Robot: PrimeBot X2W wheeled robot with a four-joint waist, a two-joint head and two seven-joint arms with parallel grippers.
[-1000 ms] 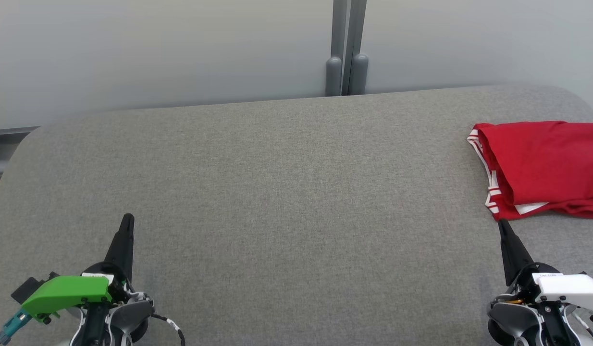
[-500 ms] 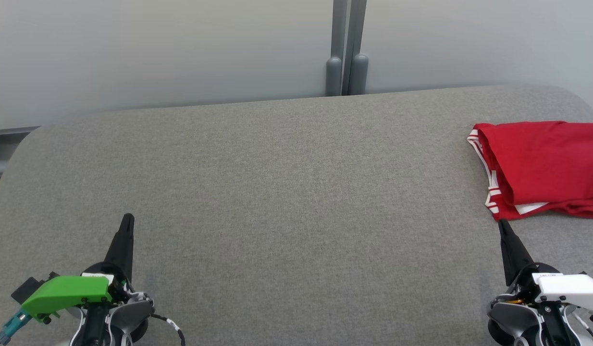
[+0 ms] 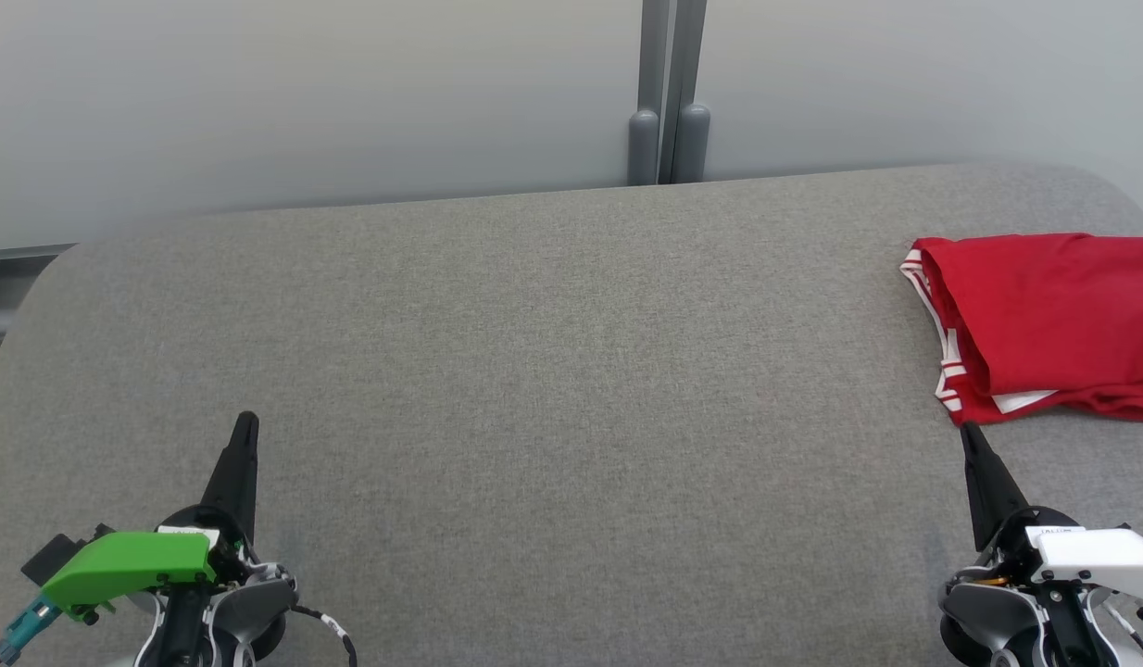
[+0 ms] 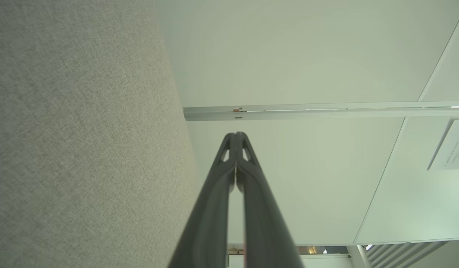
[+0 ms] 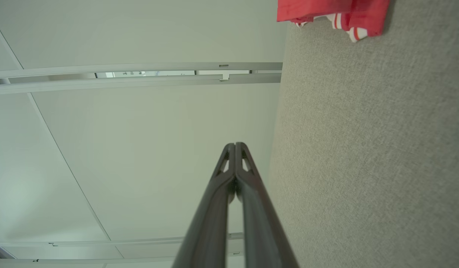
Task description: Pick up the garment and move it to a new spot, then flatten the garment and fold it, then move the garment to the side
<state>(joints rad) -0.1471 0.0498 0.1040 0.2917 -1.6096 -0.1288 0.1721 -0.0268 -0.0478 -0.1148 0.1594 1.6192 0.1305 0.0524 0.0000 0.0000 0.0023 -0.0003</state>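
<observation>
A red garment [image 3: 1053, 324] with white-striped trim lies folded at the right edge of the grey fabric table [image 3: 534, 371], partly cut off by the head view's border. Its corner also shows in the right wrist view as red cloth [image 5: 330, 11]. My right gripper [image 3: 966, 430] is shut and empty, its tips just below the garment's near edge, apart from it; the tips meet in the right wrist view [image 5: 235, 144]. At the lower left my left gripper [image 3: 246, 419] rests shut with nothing in it, fingertips pressed together in the left wrist view [image 4: 236, 134].
Pale wall panels with a grey post [image 3: 666, 93] stand behind the table's far edge. The table's rounded corners fall away at the left and right. A paper sheet [image 4: 451, 147] hangs on the wall in the left wrist view.
</observation>
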